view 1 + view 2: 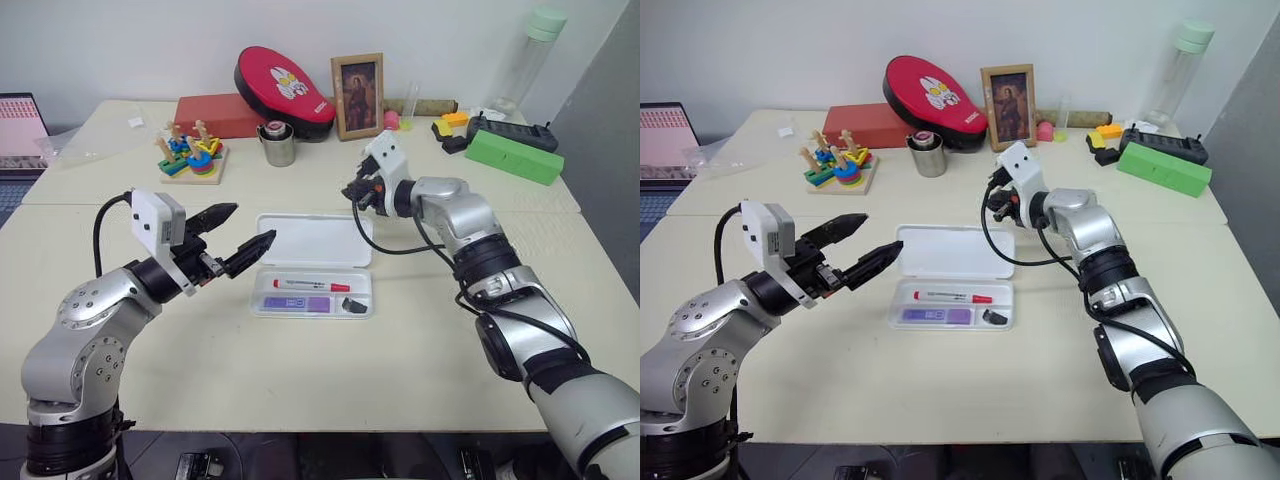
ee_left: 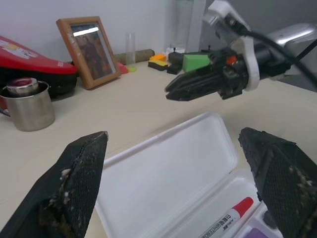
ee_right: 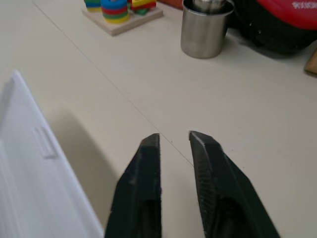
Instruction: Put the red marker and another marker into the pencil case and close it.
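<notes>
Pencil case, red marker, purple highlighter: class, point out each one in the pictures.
pencil case (image 1: 312, 240), left eye view, on the bare inside of the open lid.
red marker (image 1: 311, 285), left eye view, on the white barrel.
purple highlighter (image 1: 296, 304), left eye view, on the middle of its body.

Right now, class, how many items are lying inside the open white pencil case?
3: the red marker in the back row, the purple highlighter in front of it, and a small black piece at the front right corner.

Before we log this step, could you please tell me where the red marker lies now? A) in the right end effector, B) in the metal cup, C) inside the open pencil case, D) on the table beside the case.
C: the red marker lies in the tray of the open pencil case, above the purple highlighter.
</notes>
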Tool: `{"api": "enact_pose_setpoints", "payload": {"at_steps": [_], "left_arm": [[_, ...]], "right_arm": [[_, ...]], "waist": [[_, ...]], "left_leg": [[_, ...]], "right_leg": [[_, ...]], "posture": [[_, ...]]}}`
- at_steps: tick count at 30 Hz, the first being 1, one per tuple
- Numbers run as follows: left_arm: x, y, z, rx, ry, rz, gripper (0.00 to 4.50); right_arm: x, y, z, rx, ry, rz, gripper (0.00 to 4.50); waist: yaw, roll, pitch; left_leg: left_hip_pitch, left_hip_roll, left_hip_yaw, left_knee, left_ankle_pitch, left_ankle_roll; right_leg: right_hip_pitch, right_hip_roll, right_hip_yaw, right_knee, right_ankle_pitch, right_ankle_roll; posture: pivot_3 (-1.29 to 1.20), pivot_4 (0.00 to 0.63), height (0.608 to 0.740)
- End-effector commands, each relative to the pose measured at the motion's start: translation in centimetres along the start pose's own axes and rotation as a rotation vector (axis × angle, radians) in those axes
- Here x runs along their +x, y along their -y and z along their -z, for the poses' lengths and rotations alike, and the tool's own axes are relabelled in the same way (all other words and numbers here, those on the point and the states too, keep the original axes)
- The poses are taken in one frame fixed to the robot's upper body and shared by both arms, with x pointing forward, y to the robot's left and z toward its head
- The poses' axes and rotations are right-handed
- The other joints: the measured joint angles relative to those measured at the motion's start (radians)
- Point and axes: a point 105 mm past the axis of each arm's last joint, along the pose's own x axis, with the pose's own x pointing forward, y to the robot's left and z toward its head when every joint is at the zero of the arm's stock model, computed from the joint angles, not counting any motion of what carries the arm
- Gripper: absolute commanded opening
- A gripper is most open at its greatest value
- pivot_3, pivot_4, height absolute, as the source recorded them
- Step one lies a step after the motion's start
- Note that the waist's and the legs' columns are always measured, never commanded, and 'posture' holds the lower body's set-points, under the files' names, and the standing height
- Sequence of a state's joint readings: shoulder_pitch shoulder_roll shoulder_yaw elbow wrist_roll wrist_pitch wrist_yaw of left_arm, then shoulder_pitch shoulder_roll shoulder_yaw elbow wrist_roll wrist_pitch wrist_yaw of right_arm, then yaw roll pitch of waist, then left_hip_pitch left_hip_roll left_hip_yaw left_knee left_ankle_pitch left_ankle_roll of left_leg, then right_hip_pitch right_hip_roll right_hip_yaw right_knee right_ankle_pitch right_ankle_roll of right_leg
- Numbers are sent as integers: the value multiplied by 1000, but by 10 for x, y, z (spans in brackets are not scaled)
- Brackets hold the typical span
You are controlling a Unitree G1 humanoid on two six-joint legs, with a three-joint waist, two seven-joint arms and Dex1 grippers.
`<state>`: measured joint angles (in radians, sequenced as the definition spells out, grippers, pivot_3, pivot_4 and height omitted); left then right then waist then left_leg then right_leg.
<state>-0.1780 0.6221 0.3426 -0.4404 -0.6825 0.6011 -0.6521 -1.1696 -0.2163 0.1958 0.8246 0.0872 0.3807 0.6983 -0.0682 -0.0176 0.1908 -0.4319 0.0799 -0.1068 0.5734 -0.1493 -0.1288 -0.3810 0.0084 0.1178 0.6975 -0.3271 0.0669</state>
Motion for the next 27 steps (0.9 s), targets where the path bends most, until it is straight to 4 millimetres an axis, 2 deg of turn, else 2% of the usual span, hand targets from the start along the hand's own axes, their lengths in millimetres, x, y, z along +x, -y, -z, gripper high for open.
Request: {"api": "enact_pose_setpoints", "payload": {"at_steps": [1,8,11,19,23,27], "left_arm": [[-6,5,-20,26,65,-6,4500],[-12,10,-19,30,50,1,4500],[-17,13,-19,33,20,34,4500],[-26,18,-19,32,-50,110,4500],[-32,33,-9,22,-123,199,4500],[-40,42,4,17,-217,266,4500]], "right_arm": [[4,0,-14,-92,12,-22,11],[3,-32,-9,-209,-19,-269,11],[-4,-47,-5,-275,-27,-382,11],[-37,-89,-14,-396,92,-612,11],[-48,-112,7,-460,41,-697,11],[-45,-125,37,-492,-52,-701,11]], "waist": [[0,0,0],[-7,0,0],[-7,0,0],[-12,0,0],[-13,0,0],[-13,0,0]], "left_leg": [[0,0,0,0,0,0],[0,0,0,0,0,0],[0,0,0,0,0,0],[0,0,-1,0,0,0],[0,0,-1,0,0,0],[0,1,-1,0,0,0]], "right_leg": [[0,0,0,0,0,0],[0,0,0,0,0,0],[0,0,-1,0,0,0],[1,0,-1,0,0,0],[1,0,-1,0,0,0],[0,0,-1,0,-1,0]], "posture": [[0,150,740],[0,150,740],[0,150,740],[0,150,740],[0,150,740],[0,150,740]]}}
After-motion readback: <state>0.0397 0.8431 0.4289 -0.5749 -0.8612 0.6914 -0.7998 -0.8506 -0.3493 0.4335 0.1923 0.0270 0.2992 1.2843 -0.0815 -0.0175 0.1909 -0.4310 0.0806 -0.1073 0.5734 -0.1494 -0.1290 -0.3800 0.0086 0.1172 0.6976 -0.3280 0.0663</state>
